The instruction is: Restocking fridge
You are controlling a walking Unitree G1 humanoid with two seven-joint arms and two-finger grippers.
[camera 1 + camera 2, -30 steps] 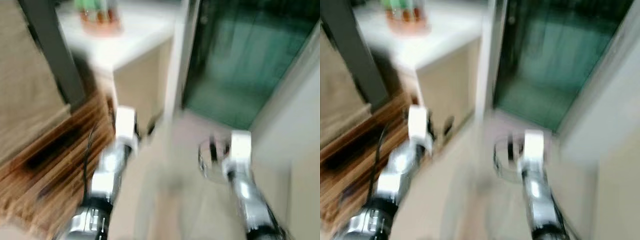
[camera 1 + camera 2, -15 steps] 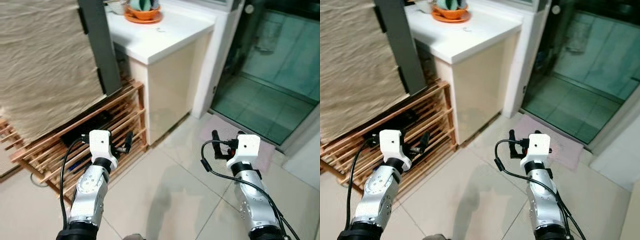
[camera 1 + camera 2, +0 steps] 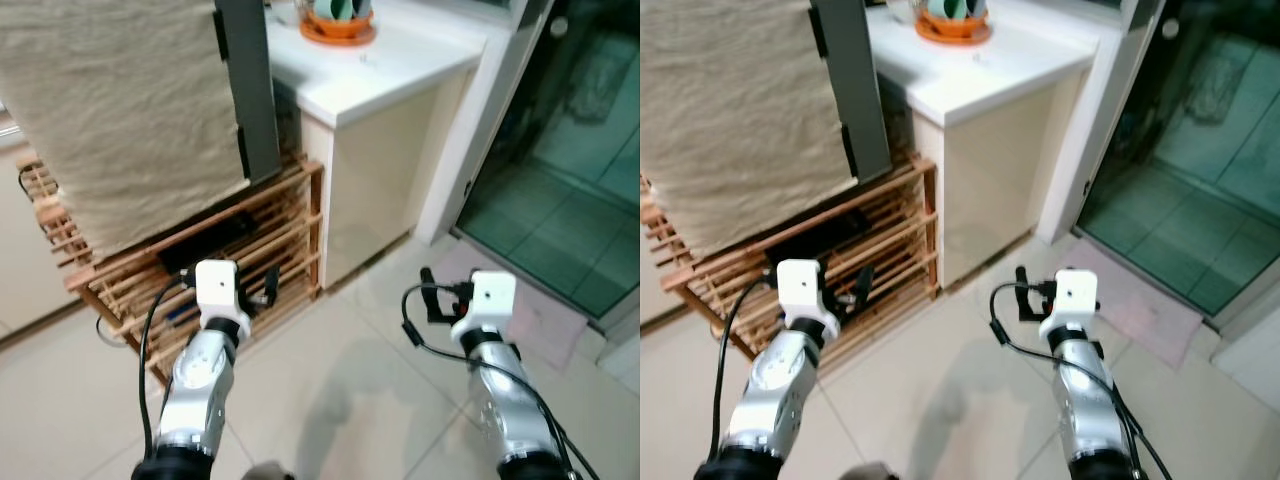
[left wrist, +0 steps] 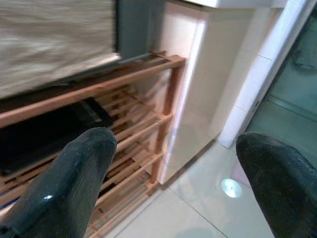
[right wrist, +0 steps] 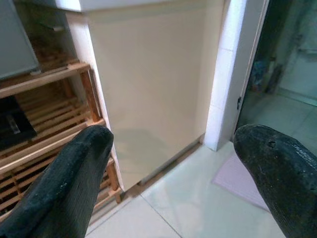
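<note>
Head views: the left gripper (image 3: 270, 285) and right gripper (image 3: 428, 297) hang above the tiled floor (image 3: 330, 390), both empty. Ahead stands a wooden rack (image 3: 260, 235) under a beige cloth (image 3: 120, 110), beside a white counter (image 3: 400, 70) bearing an orange dish (image 3: 338, 30). No fridge can be made out.

Left wrist view: jaws spread wide, holding nothing, facing the rack.

Right wrist view: jaws spread wide, holding nothing, facing the counter's cream side (image 5: 153, 94).

Wooden slatted rack (image 3: 200, 265) low against the wall, beige cloth (image 3: 120, 110) draped above. White counter (image 3: 400, 70) alongside, carrying an orange dish (image 3: 338, 28). Pale mat (image 3: 540, 310) on tiled floor (image 3: 330, 390) by the glass door (image 3: 580, 150).
</note>
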